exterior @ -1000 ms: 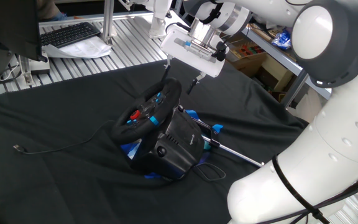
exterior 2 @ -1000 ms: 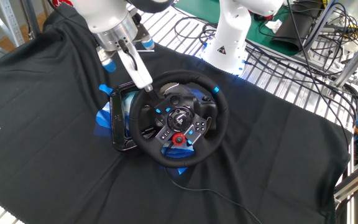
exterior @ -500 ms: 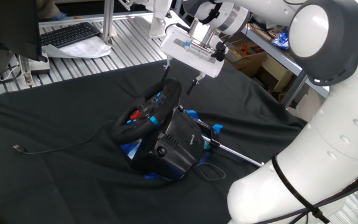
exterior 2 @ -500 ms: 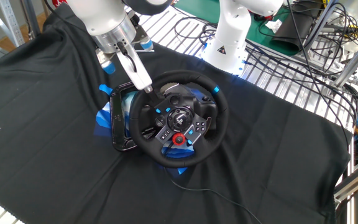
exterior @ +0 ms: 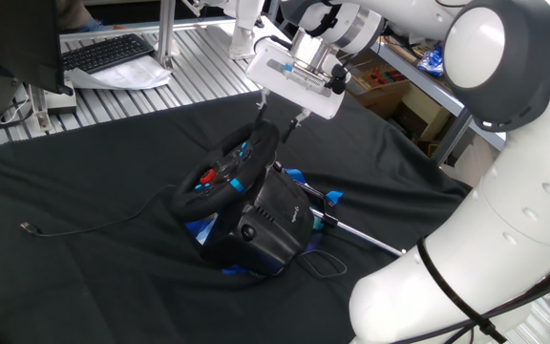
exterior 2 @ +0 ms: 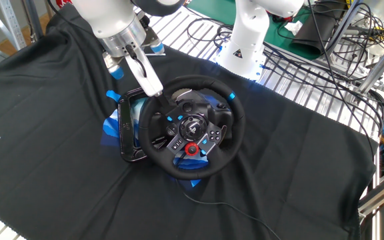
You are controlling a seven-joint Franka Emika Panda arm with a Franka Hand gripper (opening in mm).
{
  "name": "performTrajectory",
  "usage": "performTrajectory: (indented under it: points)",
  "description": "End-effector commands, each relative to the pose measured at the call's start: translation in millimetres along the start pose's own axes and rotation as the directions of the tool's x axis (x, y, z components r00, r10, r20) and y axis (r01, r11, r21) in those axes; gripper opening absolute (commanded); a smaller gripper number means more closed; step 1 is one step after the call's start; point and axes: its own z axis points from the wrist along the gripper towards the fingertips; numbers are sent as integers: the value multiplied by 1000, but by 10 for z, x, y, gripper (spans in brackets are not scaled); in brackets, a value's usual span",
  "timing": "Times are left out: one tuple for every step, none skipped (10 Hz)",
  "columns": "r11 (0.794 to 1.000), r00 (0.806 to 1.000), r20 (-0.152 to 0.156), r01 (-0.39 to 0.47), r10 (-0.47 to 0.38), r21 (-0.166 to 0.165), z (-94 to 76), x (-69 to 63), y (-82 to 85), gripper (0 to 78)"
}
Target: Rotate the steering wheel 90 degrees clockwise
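Note:
The steering wheel [exterior: 223, 176] [exterior 2: 191, 128] is black and round, with red and blue hub buttons and a blue rim stripe. It stands tilted on its base in the middle of the black cloth. My gripper [exterior: 278, 124] [exterior 2: 156, 95] comes down at the top of the rim. In one fixed view one finger shows on each side of the rim, close to it, with the jaws still apart. In the other fixed view only one finger [exterior 2: 149, 79] shows, touching the rim's upper left.
The boxy black base housing [exterior: 273, 222] [exterior 2: 129, 127] sits behind the wheel, with blue tape and a metal rod [exterior: 363, 237]. A thin cable [exterior: 94, 225] lies on the cloth. A keyboard [exterior: 108, 53] is on the slatted bench. A second robot base [exterior 2: 249, 40] and cables stand beyond.
The two fingers have drawn a little closer around the top of the rim. The wheel has not visibly turned.

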Motion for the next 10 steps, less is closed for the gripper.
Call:
performTrajectory:
  points:
    - [1000,1000,-3,1,-1,-1,-11,-12,2,11]
    - [1000,1000,-3,1,-1,-1,-11,-12,2,11]
    - [1000,1000,-3,1,-1,-1,-11,-12,2,11]
    - [1000,1000,-3,1,-1,-1,-11,-12,2,11]
    - [1000,1000,-3,1,-1,-1,-11,-12,2,11]
    - [1000,1000,-3,1,-1,-1,-11,-12,2,11]
    - [1000,1000,-3,1,-1,-1,-11,-12,2,11]
    - [1000,1000,-3,1,-1,-1,-11,-12,2,11]
    - [993,997,-57,-50,44,-109,0,61,157,11]
    - [993,997,-56,-51,45,-109,0,62,158,11]
